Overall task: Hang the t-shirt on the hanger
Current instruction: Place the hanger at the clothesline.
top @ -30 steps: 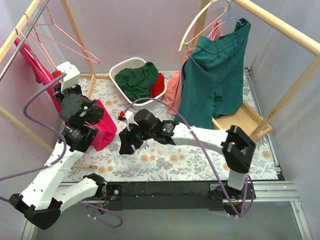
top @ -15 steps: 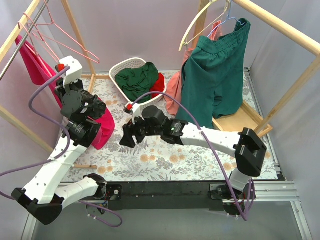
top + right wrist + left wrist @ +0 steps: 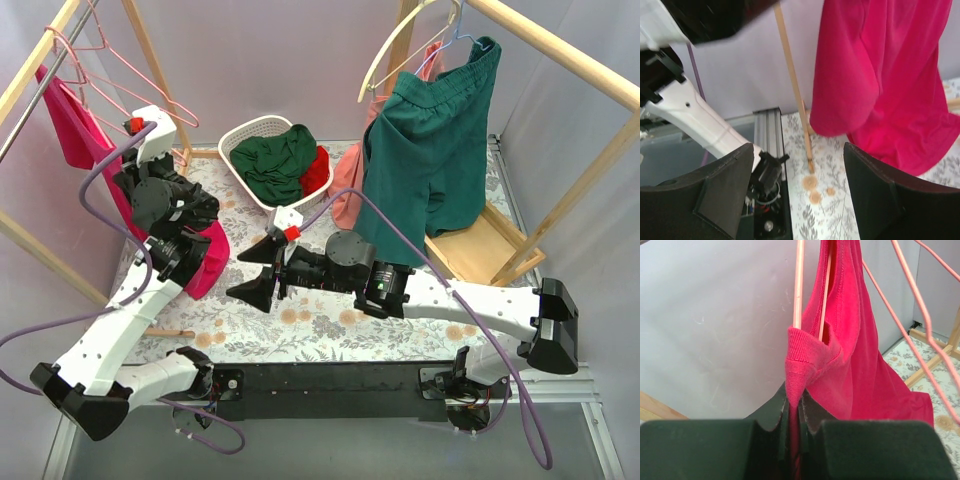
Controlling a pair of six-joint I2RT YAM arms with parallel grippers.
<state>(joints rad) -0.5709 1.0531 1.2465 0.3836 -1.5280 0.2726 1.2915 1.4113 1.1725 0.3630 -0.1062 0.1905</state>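
The magenta t-shirt (image 3: pixel 78 128) hangs at the left rack, and its lower part droops by my left arm (image 3: pixel 207 262). My left gripper (image 3: pixel 122 160) is shut on the shirt's ribbed collar (image 3: pixel 801 347). Two pink wire arms of the hanger (image 3: pixel 799 285) run up out of the collar opening. In the left wrist view the gripper (image 3: pixel 795 407) pinches a fold of the collar. My right gripper (image 3: pixel 250 272) is wide open and empty, right of the shirt's hanging hem. In the right wrist view the gripper (image 3: pixel 797 187) faces the shirt (image 3: pixel 880 75) without touching it.
More pink wire hangers (image 3: pixel 120 75) hang on the left rail (image 3: pixel 30 70); they also show in the left wrist view (image 3: pixel 912 300). A wooden post (image 3: pixel 795 90) stands beside the shirt. A white basket (image 3: pixel 238 138) holds dark green and red cloth. Green shorts (image 3: pixel 430 150) hang at the right.
My left gripper has stayed in place with the shirt collar. My right arm has risen and its jaws now stand wide open.
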